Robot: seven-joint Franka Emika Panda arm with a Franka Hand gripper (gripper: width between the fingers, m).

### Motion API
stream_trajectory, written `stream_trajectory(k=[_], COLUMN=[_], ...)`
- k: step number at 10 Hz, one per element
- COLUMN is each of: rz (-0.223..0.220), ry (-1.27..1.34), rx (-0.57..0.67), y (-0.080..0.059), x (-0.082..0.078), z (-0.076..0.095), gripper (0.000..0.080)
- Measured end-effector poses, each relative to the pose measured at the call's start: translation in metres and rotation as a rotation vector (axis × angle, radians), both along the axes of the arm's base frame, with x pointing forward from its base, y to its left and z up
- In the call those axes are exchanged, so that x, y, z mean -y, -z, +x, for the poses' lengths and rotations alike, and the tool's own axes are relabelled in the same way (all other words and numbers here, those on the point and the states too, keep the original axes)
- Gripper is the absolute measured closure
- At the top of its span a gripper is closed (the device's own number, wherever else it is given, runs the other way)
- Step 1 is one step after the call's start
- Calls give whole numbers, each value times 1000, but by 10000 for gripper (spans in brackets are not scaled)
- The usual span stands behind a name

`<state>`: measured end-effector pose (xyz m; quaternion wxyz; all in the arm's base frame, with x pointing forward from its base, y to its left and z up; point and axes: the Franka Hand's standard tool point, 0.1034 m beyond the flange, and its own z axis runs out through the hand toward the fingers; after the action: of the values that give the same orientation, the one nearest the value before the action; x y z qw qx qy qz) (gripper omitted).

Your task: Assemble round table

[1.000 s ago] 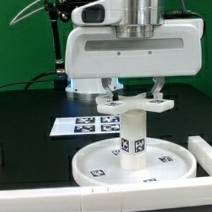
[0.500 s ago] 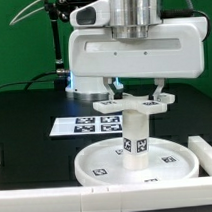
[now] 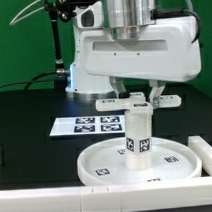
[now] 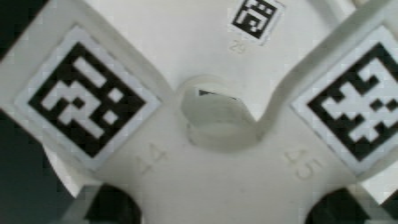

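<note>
While the gripper (image 3: 140,95) is clamped on the cross-shaped 4-armed piece (image 3: 162,100), that piece sits squarely on top of the short cylinder post (image 3: 139,141) — the post's long axis upright, the gripper straight above it — and the rimmed round disc (image 3: 89,167) lies flat beneath the post.

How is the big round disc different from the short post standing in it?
The round disc lies flat and is wide; the cylinder post stands upright and is much narrower. The disc has a raised rim; the post has smooth straight sides. The disc sits on the black table; the post stands in the disc's middle, under the cross-shaped piece. Both are white with black-and-white square tags.
</note>
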<state>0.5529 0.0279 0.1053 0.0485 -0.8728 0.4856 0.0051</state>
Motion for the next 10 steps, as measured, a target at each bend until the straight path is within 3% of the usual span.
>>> stream_trajectory(k=[3,5,6,7,10], rz=[38,41,45,58,78], ry=[289,337,314,288,246], rx=[-12,-17,-37,-55,-42], y=[0,1,-3,-13,-34], x=[-3,-4,-5,-8,-11], z=[0,0,-2,1,4], gripper=[353,353,215,170,151])
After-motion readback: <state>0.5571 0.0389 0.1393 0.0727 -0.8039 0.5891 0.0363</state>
